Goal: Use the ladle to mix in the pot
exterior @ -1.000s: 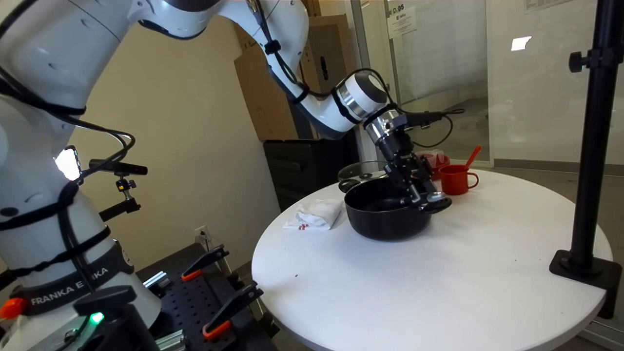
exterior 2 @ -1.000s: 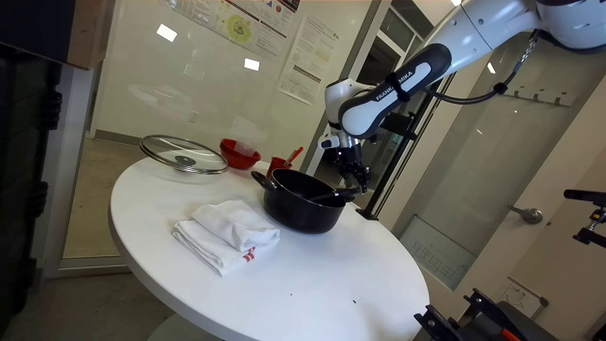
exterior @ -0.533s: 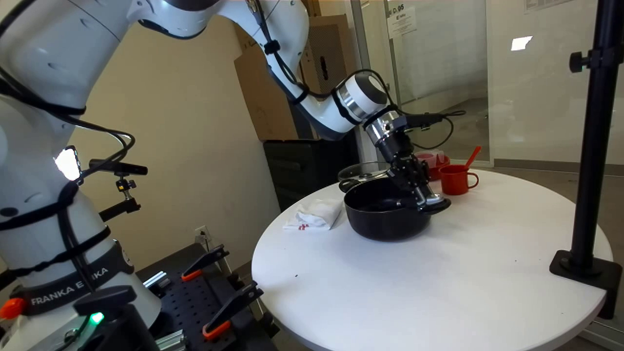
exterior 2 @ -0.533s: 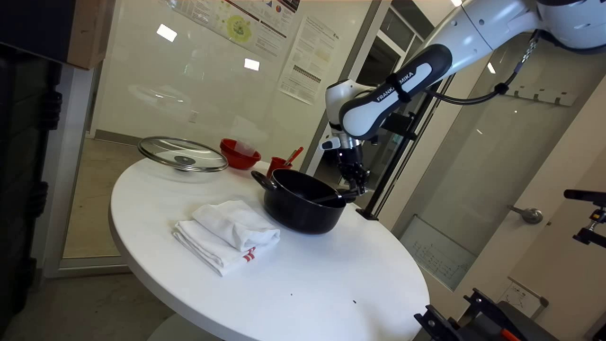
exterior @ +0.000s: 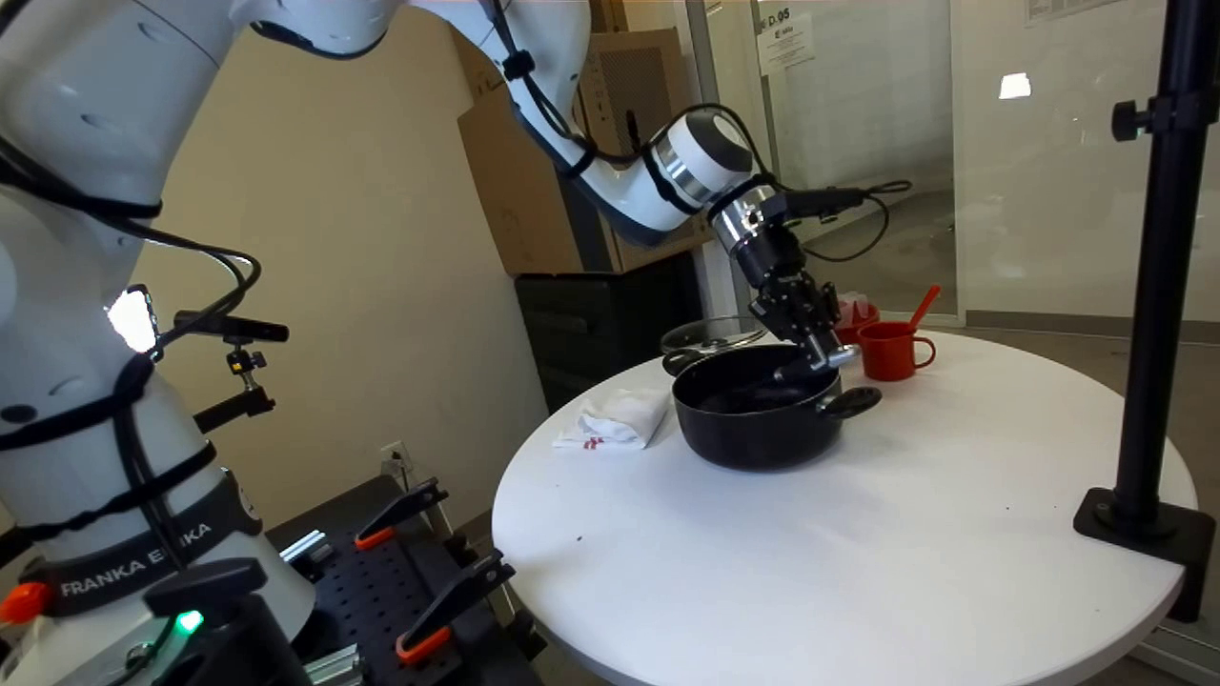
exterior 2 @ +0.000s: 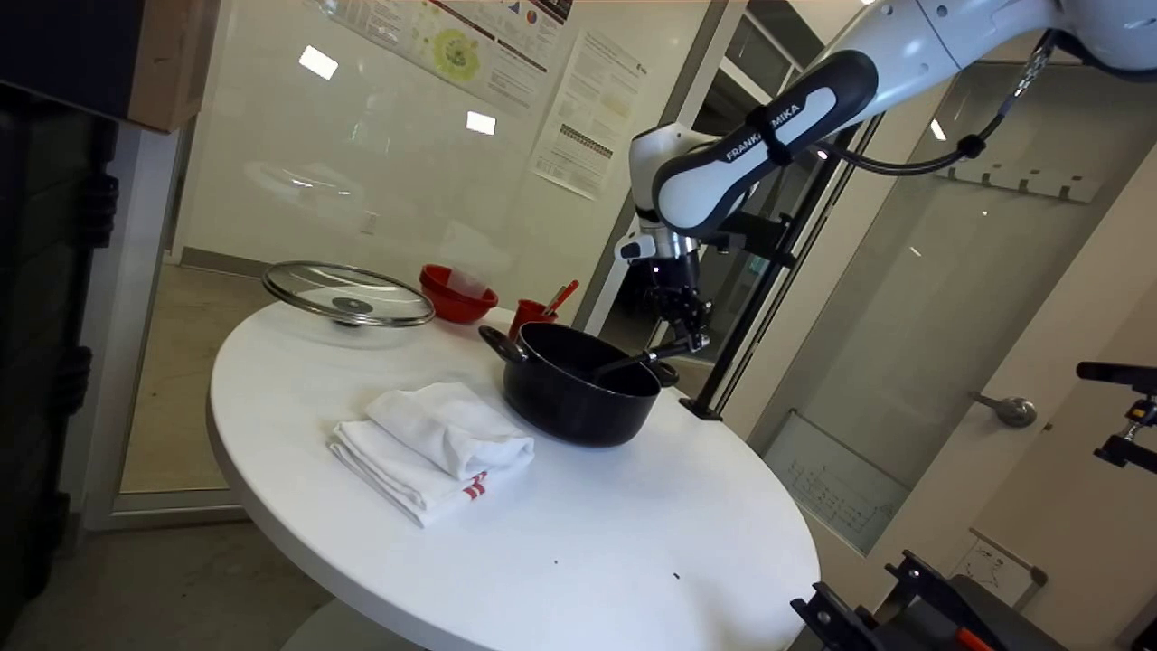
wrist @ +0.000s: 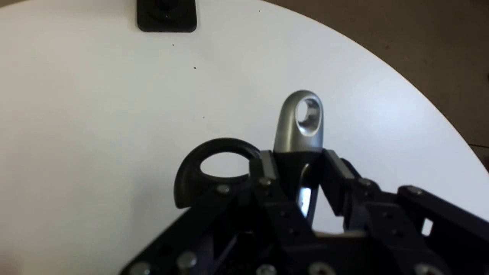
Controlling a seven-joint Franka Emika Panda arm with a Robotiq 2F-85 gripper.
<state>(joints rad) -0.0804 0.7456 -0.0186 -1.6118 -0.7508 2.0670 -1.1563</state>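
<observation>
The black pot [exterior: 762,440] stands on the round white table, and its side handle [wrist: 186,187] shows in the wrist view. The ladle [exterior 2: 625,363] leans over the pot's rim; its scoop end is down inside and hidden by the wall. In the wrist view the ladle's silver, holed handle end [wrist: 289,139] sticks out past my gripper [wrist: 298,156], whose two fingers press on the dark handle from both sides. My gripper [exterior: 818,354] is shut on the handle, just above the pot's rim near that side handle.
Behind the pot are a red mug [exterior: 888,353] with a red utensil and red bowls [exterior 2: 458,294]. A glass lid [exterior 2: 351,295] lies at the back. A folded white towel [exterior 2: 432,448] is beside the pot. A black pole [exterior: 1144,286] is clamped to the table's edge.
The fingers have closed on the ladle handle. Over the last half second the arm has risen slightly, lifting the ladle's handle end up off the pot's side handle. The pot has not moved.
</observation>
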